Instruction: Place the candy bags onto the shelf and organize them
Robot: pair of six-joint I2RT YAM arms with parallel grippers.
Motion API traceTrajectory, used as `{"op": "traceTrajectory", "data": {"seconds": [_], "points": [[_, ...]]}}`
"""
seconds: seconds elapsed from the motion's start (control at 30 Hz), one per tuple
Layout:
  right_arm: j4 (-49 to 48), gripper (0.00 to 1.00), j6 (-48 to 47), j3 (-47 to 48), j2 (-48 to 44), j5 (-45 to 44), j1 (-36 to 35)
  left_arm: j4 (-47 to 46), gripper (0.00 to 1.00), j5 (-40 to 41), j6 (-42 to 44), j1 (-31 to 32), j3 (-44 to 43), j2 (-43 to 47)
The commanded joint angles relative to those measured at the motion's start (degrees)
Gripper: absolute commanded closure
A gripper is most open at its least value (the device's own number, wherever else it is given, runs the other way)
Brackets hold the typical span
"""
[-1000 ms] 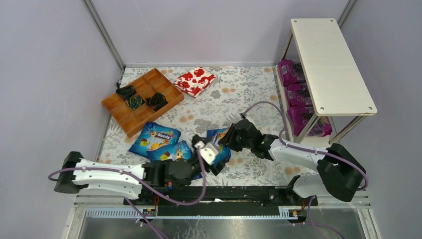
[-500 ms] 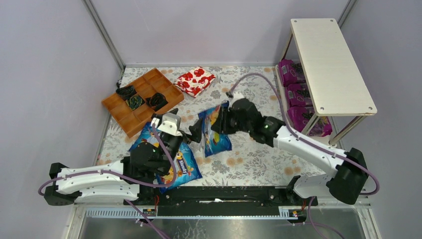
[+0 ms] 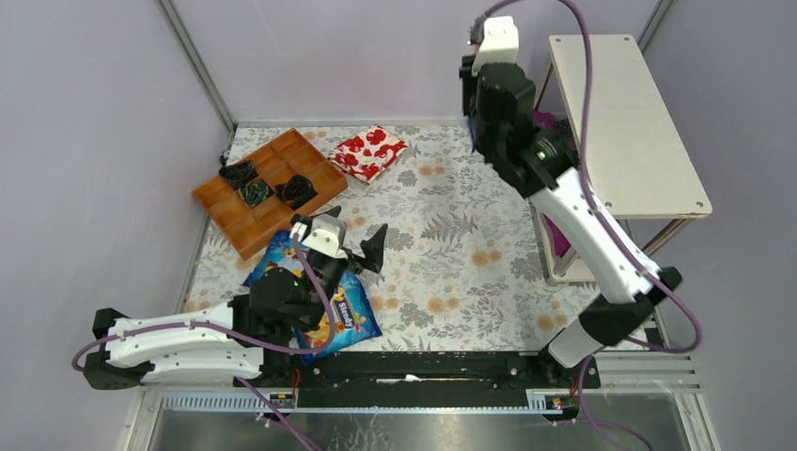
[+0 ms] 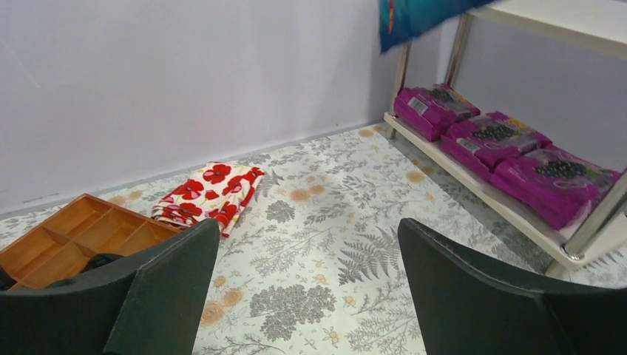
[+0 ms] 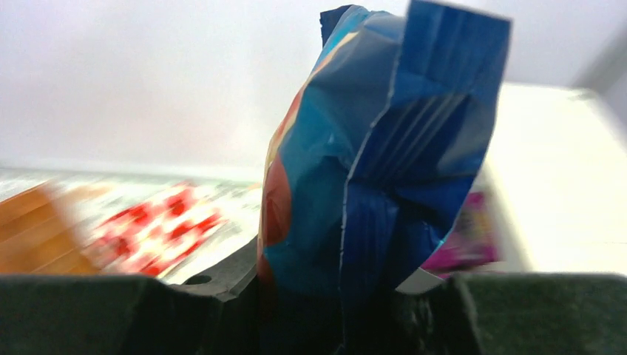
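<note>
My right gripper [image 3: 479, 75] is raised high beside the far-left end of the shelf's top board [image 3: 625, 122]. It is shut on a blue candy bag [image 5: 384, 148], which stands upright in the jaws; the arm hides the bag from above. Its corner shows at the top of the left wrist view [image 4: 418, 15]. Three purple candy bags [image 4: 495, 133] lie in a row on the lower board [image 4: 473, 188]. My left gripper [image 3: 354, 232] is open and empty, high over the mat. Two more blue bags [image 3: 343, 315] [image 3: 282, 254] lie under the left arm.
A brown wooden tray [image 3: 268, 221] with small dark wrapped pieces [image 3: 254, 193] sits at the back left. A red-and-white flower packet [image 3: 368, 152] lies beside it. Pale walls close the cell on three sides.
My right arm has lifted the blue bag from the middle of the mat up to the shelf's top board. My left arm swung left a second ago, then slowed almost to a stop.
</note>
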State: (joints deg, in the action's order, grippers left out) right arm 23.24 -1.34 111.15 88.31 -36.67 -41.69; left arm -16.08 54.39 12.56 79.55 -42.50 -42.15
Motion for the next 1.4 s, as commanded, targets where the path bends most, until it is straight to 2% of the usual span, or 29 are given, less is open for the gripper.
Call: {"op": "traceTrajectory", "data": {"seconds": [0.0, 0.13, 0.27, 0.37, 0.5, 0.6, 0.7, 0.83, 1.07, 1.17, 1.2, 1.27, 1.37], "points": [[-25.19, 0.84, -29.41, 8.44, 7.82, -21.05, 3.79, 1.70, 0.05, -3.43, -3.09, -0.18, -0.24, -0.68], [-45.45, 0.85, -50.97, 16.11, 16.05, -23.09, 7.15, 3.13, 0.05, -4.96, -5.57, -0.16, 0.21, -2.38], [-48.07, 0.86, -59.75, 28.61, 25.56, -21.14, 12.83, 2.49, 0.05, -6.12, -5.73, -0.18, 0.42, -4.22], [-52.80, 0.86, -65.34, 31.38, 29.12, -19.06, 15.91, 1.70, 0.04, -6.28, -5.89, -0.16, 0.83, -5.28], [-50.54, 0.86, -62.99, 32.96, 31.36, -15.84, 23.72, 3.64, 0.04, -9.36, -8.11, -1.22, 0.18, -7.05], [-48.21, 0.86, -59.88, 30.76, 31.41, -13.71, 28.74, 5.11, 0.05, -13.55, -11.19, -5.11, -0.82, -8.86], [-46.19, 0.83, -60.58, 27.97, 32.03, -11.06, 31.97, 5.46, 0.04, -17.23, -14.21, -9.81, -1.47, -10.99], [-41.77, 0.79, -59.84, 26.54, 33.54, -8.54, 34.90, 5.91, 0.05, -18.91, -16.33, -12.79, -1.87, -14.43], [-32.74, 0.80, -55.13, 27.85, 36.82, -5.90, 36.27, 6.41, 0.05, -20.23, -17.55, -13.81, -2.31, -16.92], [-33.52, 0.79, -56.28, 27.12, 37.69, -7.54, 36.26, 6.16, 0.05, -20.68, -17.61, -14.43, -2.26, -16.77], [-33.59, 0.75, -56.31, 26.65, 37.74, -7.93, 36.24, 6.15, 0.05, -20.68, -17.57, -14.56, -2.19, -16.61], [-34.52, 0.60, -56.27, 26.03, 37.70, -8.72, 36.23, 6.14, 0.05, -20.71, -17.70, -14.76, -2.07, -16.25], [-33.30, 0.47, -54.61, 26.89, 37.81, -9.11, 36.23, 5.97, 0.05, -21.28, -17.84, -14.77, -1.89, -15.58]]}}
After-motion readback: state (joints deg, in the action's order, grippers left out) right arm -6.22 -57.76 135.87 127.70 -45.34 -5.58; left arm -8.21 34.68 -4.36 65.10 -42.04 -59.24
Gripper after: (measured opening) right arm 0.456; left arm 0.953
